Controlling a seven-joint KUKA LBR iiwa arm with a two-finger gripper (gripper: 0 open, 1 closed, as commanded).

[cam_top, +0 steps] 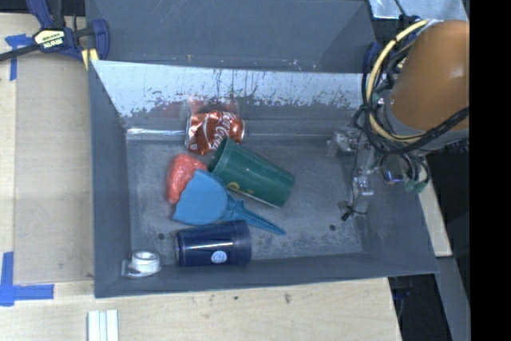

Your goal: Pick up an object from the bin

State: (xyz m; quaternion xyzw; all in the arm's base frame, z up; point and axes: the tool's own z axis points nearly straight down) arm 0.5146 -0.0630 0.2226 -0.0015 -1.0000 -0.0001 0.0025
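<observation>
My gripper hangs over the right part of the bin floor, close to the right wall, with nothing under it. The nearest thing is a dark green cup lying on its side to the gripper's left, well apart from it. A light blue scoop-shaped piece with a pointed handle lies against the cup's lower side. In front of that lies a dark blue cylinder with a round label on it.
A crumpled red and white can lies by the back wall, with an orange-red lump left of the cup. A small silver ring sits in the front left corner. The arm and its cables hang over the right rim.
</observation>
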